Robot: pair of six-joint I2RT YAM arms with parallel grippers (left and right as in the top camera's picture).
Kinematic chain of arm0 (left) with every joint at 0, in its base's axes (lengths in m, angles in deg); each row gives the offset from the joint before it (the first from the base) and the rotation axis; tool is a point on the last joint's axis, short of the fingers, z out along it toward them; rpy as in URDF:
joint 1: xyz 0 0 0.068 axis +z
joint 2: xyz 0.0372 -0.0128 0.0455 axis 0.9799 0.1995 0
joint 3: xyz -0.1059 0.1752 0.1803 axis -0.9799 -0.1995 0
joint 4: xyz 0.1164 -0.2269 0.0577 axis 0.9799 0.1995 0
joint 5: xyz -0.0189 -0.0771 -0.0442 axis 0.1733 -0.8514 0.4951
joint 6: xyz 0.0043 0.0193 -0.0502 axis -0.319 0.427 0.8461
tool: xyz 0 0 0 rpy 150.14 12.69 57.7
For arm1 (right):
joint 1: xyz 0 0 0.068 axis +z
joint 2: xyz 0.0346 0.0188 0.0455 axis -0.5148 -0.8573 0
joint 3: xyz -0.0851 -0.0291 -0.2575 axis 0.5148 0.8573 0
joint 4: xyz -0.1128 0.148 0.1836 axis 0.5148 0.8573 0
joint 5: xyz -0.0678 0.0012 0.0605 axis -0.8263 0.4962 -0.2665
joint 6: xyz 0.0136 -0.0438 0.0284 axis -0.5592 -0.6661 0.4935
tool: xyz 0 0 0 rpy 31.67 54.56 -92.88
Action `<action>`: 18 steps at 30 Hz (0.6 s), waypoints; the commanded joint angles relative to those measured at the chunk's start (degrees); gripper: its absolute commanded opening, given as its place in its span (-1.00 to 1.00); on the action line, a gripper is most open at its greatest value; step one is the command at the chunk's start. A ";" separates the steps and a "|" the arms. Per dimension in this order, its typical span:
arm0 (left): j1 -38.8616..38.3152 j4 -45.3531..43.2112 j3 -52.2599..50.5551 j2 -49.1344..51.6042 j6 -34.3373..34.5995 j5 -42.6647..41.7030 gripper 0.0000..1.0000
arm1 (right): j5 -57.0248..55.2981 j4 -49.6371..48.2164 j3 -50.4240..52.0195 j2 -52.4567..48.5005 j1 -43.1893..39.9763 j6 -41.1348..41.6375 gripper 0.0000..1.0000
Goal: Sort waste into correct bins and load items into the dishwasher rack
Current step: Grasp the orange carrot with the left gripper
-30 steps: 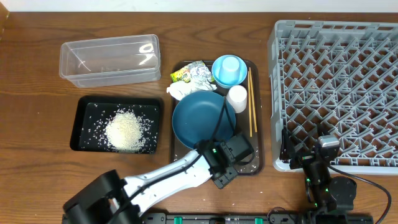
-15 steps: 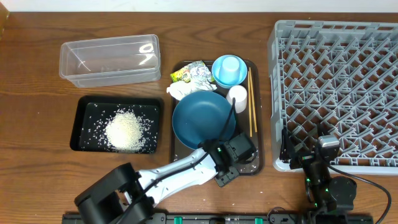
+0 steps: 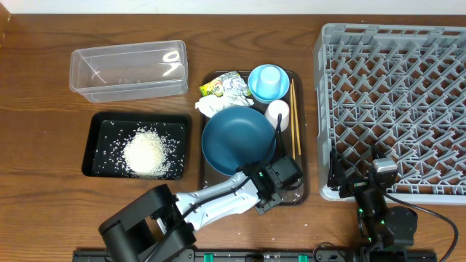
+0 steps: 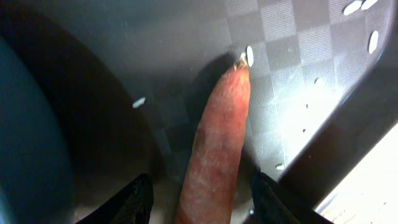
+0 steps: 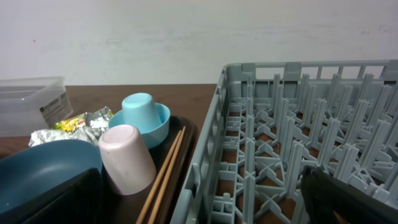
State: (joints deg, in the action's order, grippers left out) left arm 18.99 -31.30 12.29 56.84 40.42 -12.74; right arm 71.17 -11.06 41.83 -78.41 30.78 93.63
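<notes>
Fingers (image 4: 140, 200) ajar astride carrot (image 4: 217, 149), maybe touching

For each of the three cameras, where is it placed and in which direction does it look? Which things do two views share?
Overhead: above the table, looking straight down; left arm and right arm enter from the bottom edge.
Left wrist: low over the serving tray, looking along the carrot; left fingers flank it.
Right wrist: low beside the rack, facing the far wall; right fingers along the bottom edge.
Shared: overhead and right wrist both show the rack, white cup and chopsticks.
</notes>
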 commanded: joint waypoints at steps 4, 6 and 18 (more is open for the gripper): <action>-0.04 0.00 -0.94 0.76 -0.81 0.96 -0.08 | -0.11 0.22 0.07 -0.02 -0.37 -0.37 0.99; -0.04 0.09 -0.94 0.76 -0.79 0.96 -0.17 | -0.11 0.22 0.07 -0.02 -0.37 -0.37 0.99; -0.04 2.38 0.35 -1.84 -0.07 0.09 -0.34 | -0.11 0.22 0.07 -0.02 -0.37 -0.37 0.98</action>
State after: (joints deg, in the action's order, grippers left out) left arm 18.99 -30.23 12.24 56.76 40.00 -12.76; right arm 71.17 -11.09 41.83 -78.41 30.78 93.63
